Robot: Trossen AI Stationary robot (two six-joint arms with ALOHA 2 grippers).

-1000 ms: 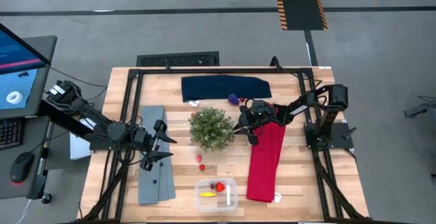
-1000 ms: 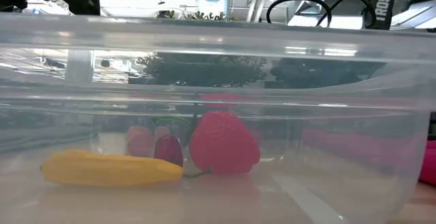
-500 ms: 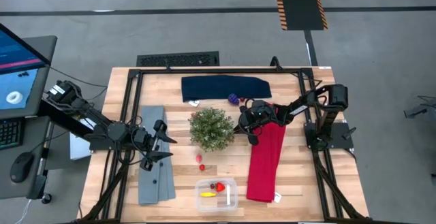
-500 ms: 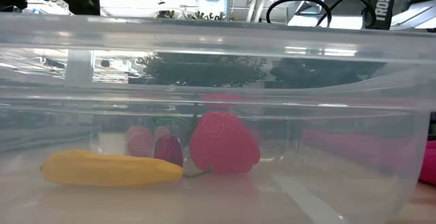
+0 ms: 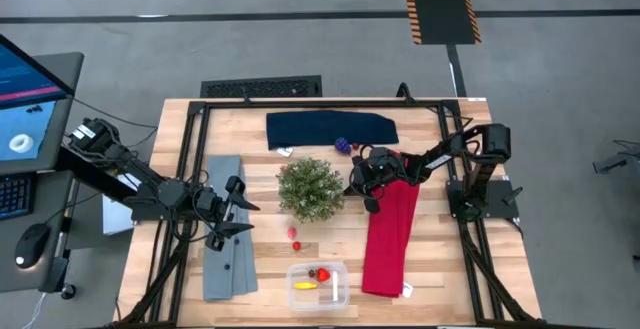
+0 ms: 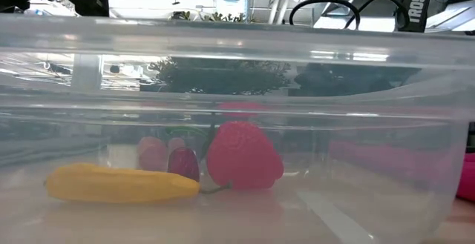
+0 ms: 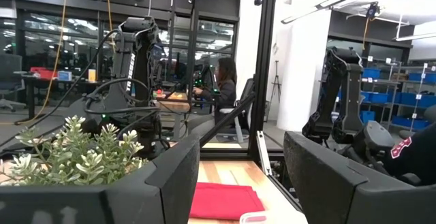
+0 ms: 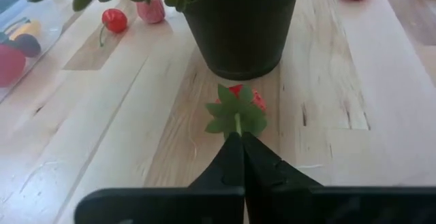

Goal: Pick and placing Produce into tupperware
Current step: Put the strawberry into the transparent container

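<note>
Right gripper (image 8: 240,137) clenched on the thin green stem of a strawberry (image 8: 238,109), low on the wooden table (image 8: 136,149) just beside the dark plant pot (image 8: 242,26); left gripper (image 5: 232,209) open, waiting above the grey cloth (image 5: 225,259); tupperware (image 5: 318,285) at the near edge, well apart, holding a yellow piece (image 6: 119,185), a strawberry and a dark berry; risk: stem grip is slight, berry could slip or swing loose on lifting; leaves could snag the arm; two red pieces loose on the boards; red cloth (image 5: 390,234) beside; room behind shows racks and a seated person (image 7: 221,88).
</note>
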